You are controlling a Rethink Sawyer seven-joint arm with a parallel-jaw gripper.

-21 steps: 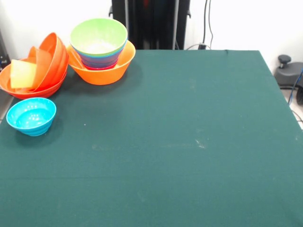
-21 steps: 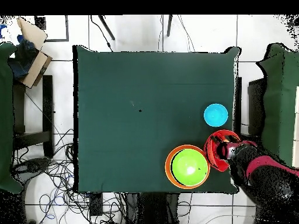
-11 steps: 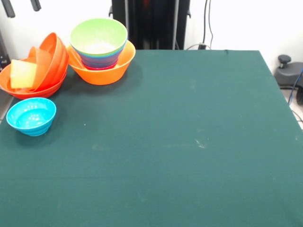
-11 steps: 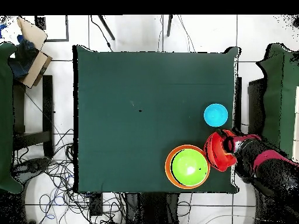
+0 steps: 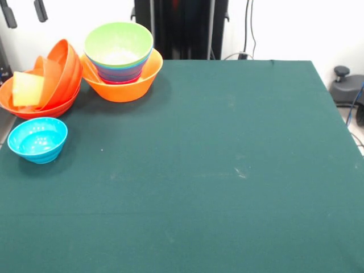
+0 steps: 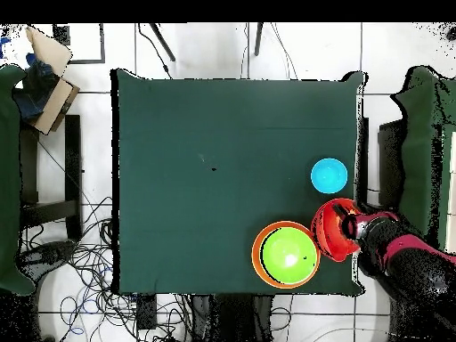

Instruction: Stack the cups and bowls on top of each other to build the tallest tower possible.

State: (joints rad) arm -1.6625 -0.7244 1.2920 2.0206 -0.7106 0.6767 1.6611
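Note:
The tower stands at the table's far left: a large light-orange bowl (image 5: 122,85) (image 6: 259,259) with several nested bowls, a lime green bowl (image 5: 118,44) (image 6: 287,253) on top. To its left, red-orange bowls (image 5: 60,77) (image 6: 329,230) lie tilted in a pile, and the pale-yellow cup (image 5: 27,89) lies on its side inside them. A cyan bowl (image 5: 37,139) (image 6: 329,175) sits alone in front of that pile. My gripper (image 5: 23,12) hangs high above the red-orange pile, open, with nothing between its fingers. In the overhead view the arm (image 6: 396,254) covers the pile's outer edge.
The dark green table (image 5: 227,170) runs wide to the right and front of the bowls. The red-orange pile sits right at the table's left edge. A black stand (image 5: 341,74) is off the table's far right corner.
My gripper's two fingertips have come into the front view at the top left, above the red-orange pile, and dropped slightly. The bowls and cup have not moved.

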